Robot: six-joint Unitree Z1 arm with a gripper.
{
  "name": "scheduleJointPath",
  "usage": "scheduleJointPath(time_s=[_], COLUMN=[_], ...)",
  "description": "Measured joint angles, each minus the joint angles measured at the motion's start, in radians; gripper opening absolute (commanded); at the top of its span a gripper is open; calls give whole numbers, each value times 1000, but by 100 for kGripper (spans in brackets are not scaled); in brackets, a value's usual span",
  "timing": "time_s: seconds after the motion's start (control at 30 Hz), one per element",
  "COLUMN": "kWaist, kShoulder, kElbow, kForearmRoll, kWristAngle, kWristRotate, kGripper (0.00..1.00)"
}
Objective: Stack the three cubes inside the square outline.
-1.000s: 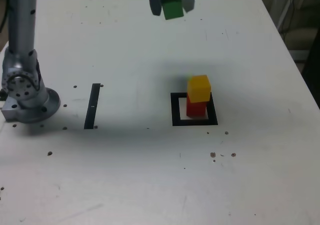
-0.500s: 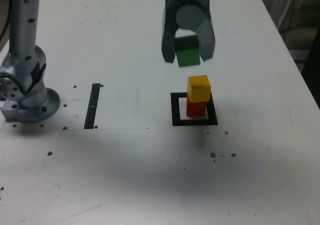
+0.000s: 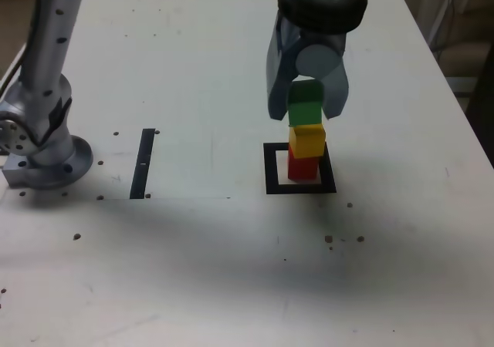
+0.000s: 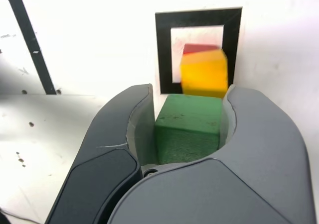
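Gripper (image 3: pixel 307 116): clamps green cube between its jaws.
Green cube (image 3: pixel 306 102): hangs by yellow cube; contact cannot be told.
Yellow cube (image 3: pixel 307 141): sits on red cube.
Red cube (image 3: pixel 302 166): stands inside outline.
Outline (image 3: pixel 272 170): lies flat on tabletop (image 3: pixel 193 277), nearer right edge than left edge in exterior view.

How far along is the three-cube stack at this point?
Already done: the yellow cube sits on the red cube, which stands inside the square outline. In hand: the green cube, held between the fingers and not yet released. Left: seating green on yellow and letting go; the wrist view shows their outlines meeting, but whether they touch I cannot tell.
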State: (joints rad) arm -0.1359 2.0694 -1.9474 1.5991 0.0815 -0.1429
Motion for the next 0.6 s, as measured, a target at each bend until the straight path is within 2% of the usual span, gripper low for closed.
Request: scheduleJointPath(time_s=[0.6], kWaist=[52], kShoulder=[46], kElbow=[-15], kForearmRoll=[1], kWristAngle=[-15], kWristRotate=[40], kGripper=[16])
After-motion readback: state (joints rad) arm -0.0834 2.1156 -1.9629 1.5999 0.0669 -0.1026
